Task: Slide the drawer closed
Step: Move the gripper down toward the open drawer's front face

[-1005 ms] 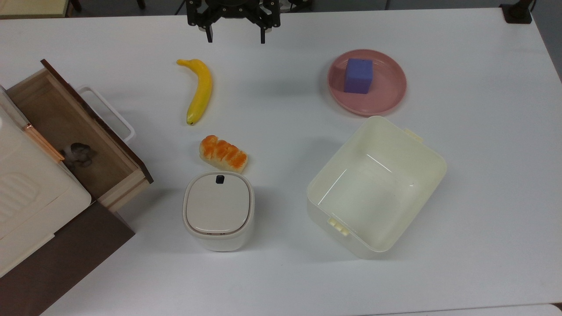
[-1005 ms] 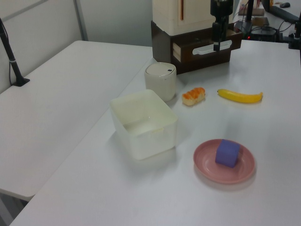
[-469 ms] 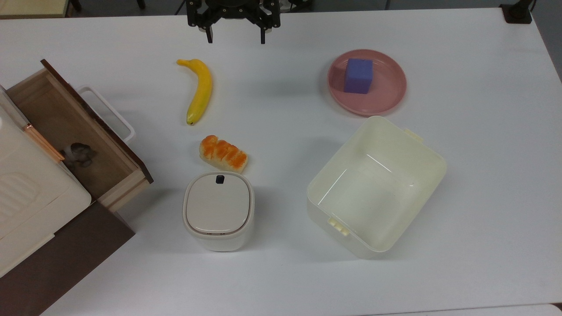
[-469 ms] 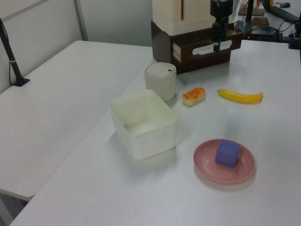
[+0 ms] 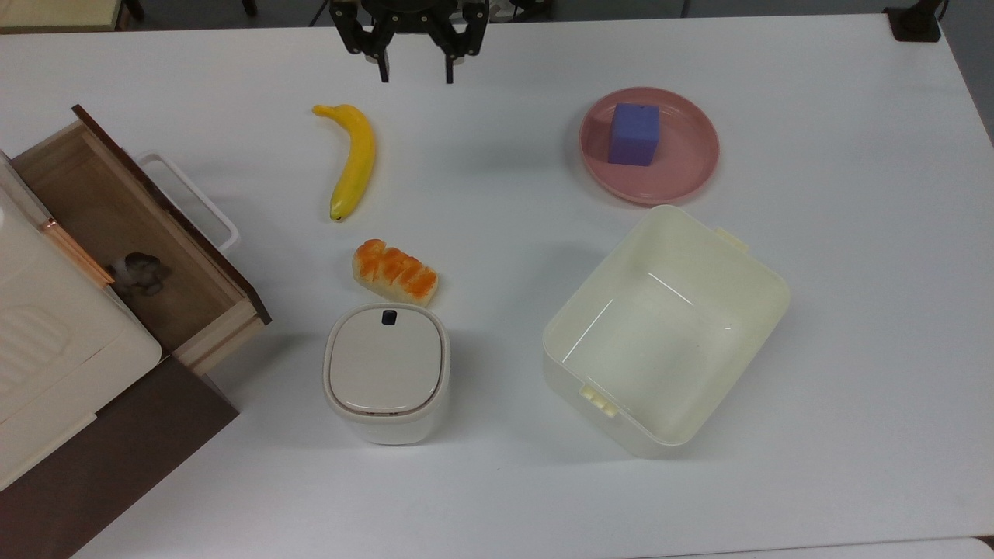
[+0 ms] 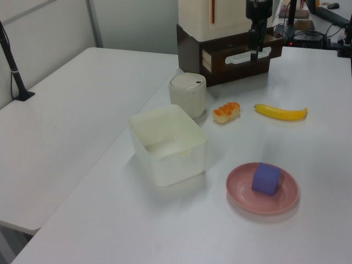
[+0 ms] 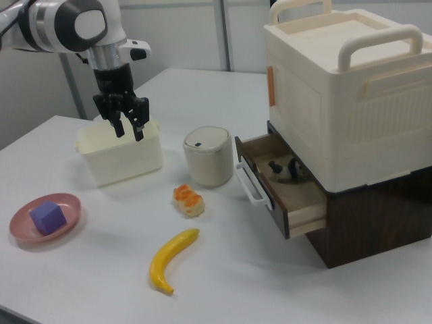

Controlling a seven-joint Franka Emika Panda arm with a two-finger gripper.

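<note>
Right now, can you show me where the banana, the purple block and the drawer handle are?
banana (image 5: 354, 161), top view, middle of its yellow body.
purple block (image 5: 634, 133), top view, its top face.
drawer handle (image 7: 248, 183), right view, the white loop's bar.

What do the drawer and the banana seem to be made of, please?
The drawer looks like pale unfinished wood inside, going by its matt tan walls, with a dark brown, smooth front panel and a glossy white loop handle, probably plastic. The banana looks like moulded plastic or foam: evenly yellow, unblemished, with a slight sheen.

lab | white worktables (image 6: 82, 110) | robot arm (image 7: 67, 23) | toy banana (image 5: 353, 159)
</note>
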